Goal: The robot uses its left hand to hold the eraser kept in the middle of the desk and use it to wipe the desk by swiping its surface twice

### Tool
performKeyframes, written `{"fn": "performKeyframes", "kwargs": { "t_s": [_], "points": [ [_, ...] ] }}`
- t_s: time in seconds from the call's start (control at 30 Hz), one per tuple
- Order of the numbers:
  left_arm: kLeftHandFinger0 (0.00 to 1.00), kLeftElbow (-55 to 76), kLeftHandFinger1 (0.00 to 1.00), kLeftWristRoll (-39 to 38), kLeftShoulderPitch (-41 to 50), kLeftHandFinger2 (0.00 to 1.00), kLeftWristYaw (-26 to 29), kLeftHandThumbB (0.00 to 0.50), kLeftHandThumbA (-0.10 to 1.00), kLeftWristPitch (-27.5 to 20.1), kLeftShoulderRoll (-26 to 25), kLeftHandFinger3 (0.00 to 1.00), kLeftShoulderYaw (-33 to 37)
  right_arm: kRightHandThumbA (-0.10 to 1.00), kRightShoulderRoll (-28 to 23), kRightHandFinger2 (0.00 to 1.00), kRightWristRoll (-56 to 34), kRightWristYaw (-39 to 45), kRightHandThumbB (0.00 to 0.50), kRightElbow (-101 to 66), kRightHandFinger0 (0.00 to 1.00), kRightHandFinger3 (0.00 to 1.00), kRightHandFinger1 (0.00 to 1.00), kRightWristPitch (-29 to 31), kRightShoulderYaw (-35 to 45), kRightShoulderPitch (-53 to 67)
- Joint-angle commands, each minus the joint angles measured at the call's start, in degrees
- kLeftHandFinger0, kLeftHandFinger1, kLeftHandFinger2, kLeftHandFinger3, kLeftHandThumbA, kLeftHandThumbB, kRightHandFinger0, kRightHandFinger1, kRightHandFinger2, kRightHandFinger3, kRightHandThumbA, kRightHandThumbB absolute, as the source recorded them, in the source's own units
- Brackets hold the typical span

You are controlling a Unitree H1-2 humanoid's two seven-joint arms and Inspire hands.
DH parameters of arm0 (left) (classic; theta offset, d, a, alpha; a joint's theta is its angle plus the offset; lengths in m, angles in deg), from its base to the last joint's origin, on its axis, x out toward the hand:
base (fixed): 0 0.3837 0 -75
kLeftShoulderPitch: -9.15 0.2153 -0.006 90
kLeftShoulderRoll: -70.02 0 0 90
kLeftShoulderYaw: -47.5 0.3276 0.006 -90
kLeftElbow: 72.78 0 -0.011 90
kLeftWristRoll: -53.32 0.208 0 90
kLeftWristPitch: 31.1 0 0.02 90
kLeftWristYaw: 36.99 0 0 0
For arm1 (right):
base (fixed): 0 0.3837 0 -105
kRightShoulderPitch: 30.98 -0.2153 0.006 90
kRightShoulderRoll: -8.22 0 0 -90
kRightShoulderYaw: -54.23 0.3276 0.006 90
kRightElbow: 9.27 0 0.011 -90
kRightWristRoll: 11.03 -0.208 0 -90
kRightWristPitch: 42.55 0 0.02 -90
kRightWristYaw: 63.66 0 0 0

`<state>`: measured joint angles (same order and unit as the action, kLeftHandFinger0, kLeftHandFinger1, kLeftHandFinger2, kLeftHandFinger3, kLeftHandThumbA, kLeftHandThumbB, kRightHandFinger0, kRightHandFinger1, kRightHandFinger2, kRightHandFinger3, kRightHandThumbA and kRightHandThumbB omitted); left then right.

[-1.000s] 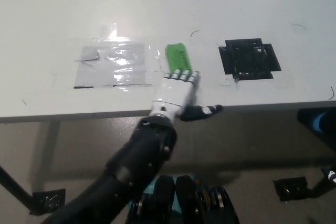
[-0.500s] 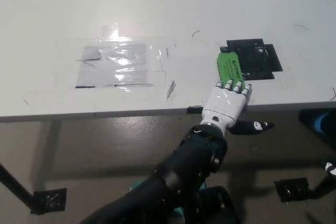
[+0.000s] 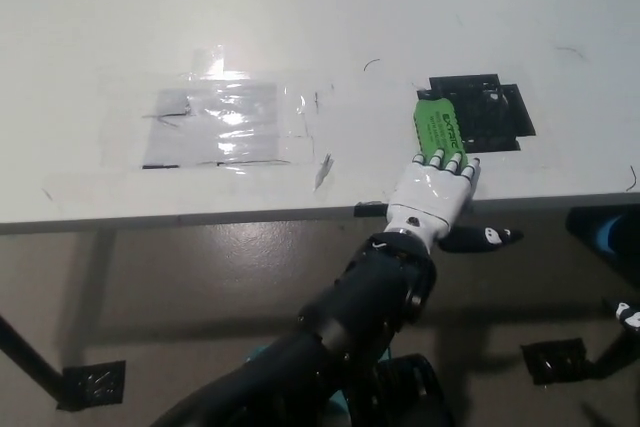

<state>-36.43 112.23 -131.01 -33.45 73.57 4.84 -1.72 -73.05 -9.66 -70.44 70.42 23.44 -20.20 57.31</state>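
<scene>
Left hand [image 3: 437,190] pressing the green eraser [image 3: 441,134] flat on the table [image 3: 300,7] near its front edge, beside the black patch [image 3: 485,112]; probably mid-swipe, wiping unfinished.

Bare white desk surface [image 3: 300,7] beyond and left — flat shiny clear tape patch [image 3: 215,125], flat black taped square [image 3: 478,112] beside white left hand [image 3: 436,192].

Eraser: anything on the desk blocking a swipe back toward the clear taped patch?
Nothing visible. The left hand rests on the green eraser beside the black taped square; the desk between it and the clear taped patch shows only flat pen marks.
</scene>
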Motion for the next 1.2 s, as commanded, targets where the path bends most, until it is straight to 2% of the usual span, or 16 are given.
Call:
{"fn": "performKeyframes", "kwargs": {
  "t_s": [0.0,0.23,0.3,0.33,0.4,0.43,0.53,0.63,0.67,0.73,0.8,0.83,0.9,1.0,1.1,1.17],
  "points": [
    [1.0,-2.7,1.0,-8.3,8.4,1.0,-13.1,0.483,1.0,-2.5,-4.9,1.0,-2.6,1.0,-1.4,1.0,0.6,-0.6,0.039,-3.2,1.0,1.0,1.0,0.6,0.4,-1.2],
    [1.0,4.7,1.0,-12.0,14.5,1.0,-11.6,0.492,1.0,-1.5,-11.4,1.0,-9.2,1.0,-1.8,1.0,0.6,-0.6,0.018,-3.3,1.0,1.0,1.0,0.2,0.8,-0.4],
    [1.0,7.5,1.0,-13.7,16.8,1.0,-11.9,0.473,1.0,-1.0,-12.4,1.0,-11.6,1.0,-1.8,1.0,0.5,-0.6,0.019,-3.2,1.0,1.0,1.0,0.5,1.0,-0.1],
    [1.0,9.3,1.0,-15.0,18.6,1.0,-12.2,0.481,1.0,-0.8,-13.5,1.0,-13.1,1.0,-1.6,1.0,0.0,-0.6,0.039,-2.7,1.0,1.0,1.0,1.0,1.2,0.0],
    [1.0,9.7,1.0,-14.9,18.9,1.0,-12.5,0.48,1.0,-0.8,-13.6,1.0,-13.4,1.0,-1.6,1.0,-0.1,-0.6,0.039,-2.7,1.0,1.0,1.0,1.1,1.4,0.2],
    [1.0,11.3,1.0,-16.1,20.4,1.0,-12.9,0.435,1.0,-0.8,-14.5,1.0,-14.7,1.0,-1.6,1.0,0.0,-0.5,0.022,-2.9,1.0,1.0,1.0,1.0,1.3,0.4],
    [1.0,12.3,1.0,-16.9,21.4,1.0,-13.8,0.439,1.0,1.0,-15.7,1.0,-16.6,1.0,-1.3,1.0,-0.1,-0.6,0.027,-3.0,1.0,1.0,1.0,1.3,1.3,0.6],
    [1.0,14.2,1.0,-18.0,22.9,1.0,-13.0,0.409,1.0,0.8,-17.3,1.0,-18.5,1.0,-1.1,1.0,-0.4,-0.6,0.028,-3.0,1.0,1.0,1.0,1.1,1.4,0.5],
    [1.0,14.3,1.0,-17.7,23.2,1.0,-13.0,0.463,1.0,0.9,-18.0,1.0,-18.7,1.0,-1.3,1.0,0.2,-0.7,0.016,-3.0,1.0,1.0,1.0,1.2,1.2,0.6],
    [1.0,14.1,1.0,-18.0,23.5,1.0,-13.0,0.464,1.0,0.0,-18.9,1.0,-19.1,1.0,-1.5,1.0,0.3,-0.6,0.03,-2.8,1.0,1.0,1.0,1.4,1.1,0.5],
    [1.0,14.2,1.0,-18.0,24.5,1.0,-12.8,0.498,1.0,-0.6,-20.3,1.0,-19.2,1.0,-1.8,1.0,0.3,-0.5,0.047,-2.8,1.0,1.0,1.0,0.9,1.2,0.3],
    [1.0,14.2,1.0,-18.2,25.1,1.0,-12.7,0.5,1.0,0.0,-20.6,1.0,-19.6,1.0,-1.8,1.0,0.3,-0.4,0.035,-3.0,1.0,1.0,1.0,0.6,1.1,0.4],
    [1.0,14.0,1.0,-18.3,25.1,1.0,-12.6,0.5,1.0,0.2,-20.5,1.0,-19.5,1.0,-1.9,1.0,0.3,-0.4,0.034,-3.1,1.0,1.0,1.0,0.5,1.2,0.5],
    [1.0,16.5,1.0,-18.9,27.5,1.0,-13.4,0.415,1.0,1.3,-22.5,1.0,-20.4,1.0,-2.0,1.0,0.0,-0.3,0.023,-3.1,1.0,1.0,1.0,0.8,1.4,0.7],
    [1.0,15.5,1.0,-19.3,28.2,1.0,-13.0,0.45,1.0,2.1,-24.1,1.0,-21.3,1.0,-2.2,1.0,-0.1,0.0,0.031,-2.8,1.0,1.0,1.0,1.1,1.4,0.9],
    [1.0,15.2,1.0,-19.1,28.6,1.0,-13.0,0.44,1.0,2.2,-25.0,1.0,-21.2,1.0,-2.3,1.0,0.0,-0.1,0.017,-2.9,1.0,1.0,1.0,1.4,1.4,1.0]
  ]
}}
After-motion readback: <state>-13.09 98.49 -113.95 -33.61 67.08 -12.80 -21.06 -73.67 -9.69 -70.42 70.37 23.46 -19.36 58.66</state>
